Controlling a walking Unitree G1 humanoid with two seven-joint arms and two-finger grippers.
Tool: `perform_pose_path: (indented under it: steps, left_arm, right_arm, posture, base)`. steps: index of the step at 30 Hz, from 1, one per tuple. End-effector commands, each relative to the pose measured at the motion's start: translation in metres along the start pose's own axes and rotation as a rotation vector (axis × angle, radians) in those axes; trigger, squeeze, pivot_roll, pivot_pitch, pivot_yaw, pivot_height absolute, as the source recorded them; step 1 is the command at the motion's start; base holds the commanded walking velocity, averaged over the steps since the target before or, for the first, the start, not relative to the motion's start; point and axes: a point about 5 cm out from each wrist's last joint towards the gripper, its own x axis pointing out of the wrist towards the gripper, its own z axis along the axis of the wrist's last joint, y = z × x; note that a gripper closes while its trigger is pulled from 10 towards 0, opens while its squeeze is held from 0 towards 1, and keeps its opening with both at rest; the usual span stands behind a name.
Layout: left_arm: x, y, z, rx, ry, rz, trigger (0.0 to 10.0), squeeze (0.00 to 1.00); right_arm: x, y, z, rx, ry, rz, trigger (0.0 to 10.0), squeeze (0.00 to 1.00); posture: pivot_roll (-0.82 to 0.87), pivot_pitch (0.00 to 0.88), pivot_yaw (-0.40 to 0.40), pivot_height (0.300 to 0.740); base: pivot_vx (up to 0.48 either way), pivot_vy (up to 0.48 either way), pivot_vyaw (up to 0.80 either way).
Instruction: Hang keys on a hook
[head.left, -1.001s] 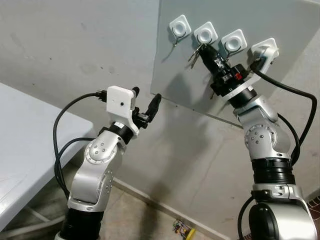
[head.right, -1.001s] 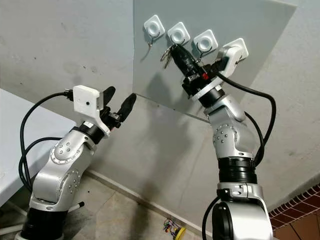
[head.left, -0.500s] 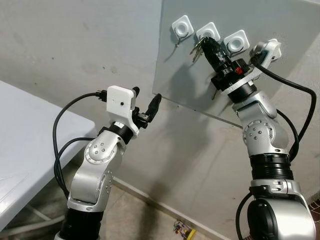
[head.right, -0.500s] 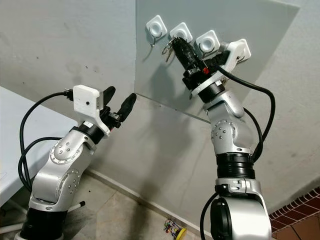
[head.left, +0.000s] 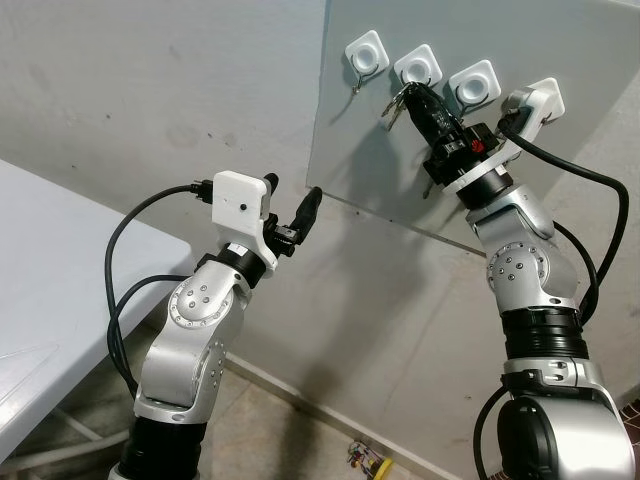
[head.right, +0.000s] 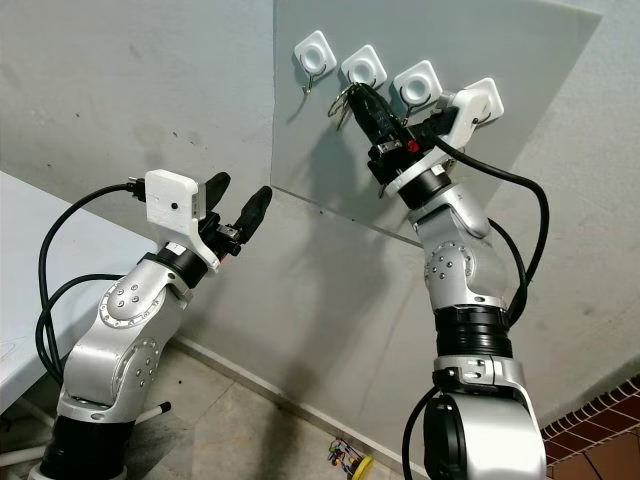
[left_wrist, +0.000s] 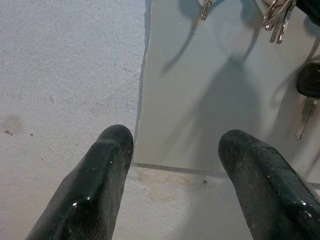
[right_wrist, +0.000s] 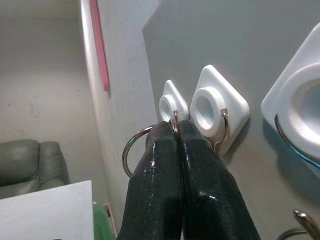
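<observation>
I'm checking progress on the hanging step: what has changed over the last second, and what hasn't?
The right gripper, shut on the keys, has barely moved along the grey panel, and is still right at the second white hook. The key ring is not yet let go. The left gripper stays open and idle below the panel.

A grey board (head.left: 520, 150) hangs on the wall with four white hooks in a row. The right tool (head.left: 412, 98) is up at the second hook (head.left: 416, 68), pinched on a bunch of keys (head.left: 393, 102). The left tool (head.left: 292, 212) is lower down, near the board's bottom corner, with its fingers apart. A white surface (head.left: 50, 290) is at the left.
</observation>
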Motion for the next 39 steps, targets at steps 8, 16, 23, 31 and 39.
perform_pose_path:
  steps: [8,16,23,31,39]
  left_arm:
    - [0.003,-0.002,0.006,0.01,-0.011,-0.021,10.0,0.0]
    - [0.004,-0.002,0.006,0.003,-0.014,-0.019,10.0,0.0]
    - [0.004,-0.002,0.007,0.003,-0.016,-0.016,10.0,0.0]
    - [0.003,-0.001,0.007,0.001,-0.017,-0.012,10.0,0.0]
    - [0.003,-0.001,0.008,-0.002,-0.018,-0.011,10.0,0.0]
  right_arm:
    - [-0.007,-0.003,0.01,-0.003,-0.036,0.005,10.0,0.0]
    - [-0.006,-0.006,0.01,-0.006,-0.034,-0.017,10.0,0.0]
    - [-0.005,-0.008,0.008,-0.01,-0.024,-0.046,10.0,0.0]
    - [-0.005,-0.01,0.005,-0.014,0.003,-0.077,10.0,0.0]
    - [-0.006,-0.01,0.004,-0.028,0.013,-0.079,10.0,0.0]
  posture:
    - [-0.07,0.0,-0.088,0.74]
    - [-0.08,0.0,-0.088,0.74]
    - [-0.07,0.0,-0.09,0.74]
    - [-0.07,0.0,-0.091,0.74]
    - [-0.07,0.0,-0.092,0.74]
  base:
    - [0.0,0.0,0.0]
    - [0.0,0.0,0.0]
    - [0.0,0.0,0.0]
    - [0.0,0.0,0.0]
    - [0.0,0.0,0.0]
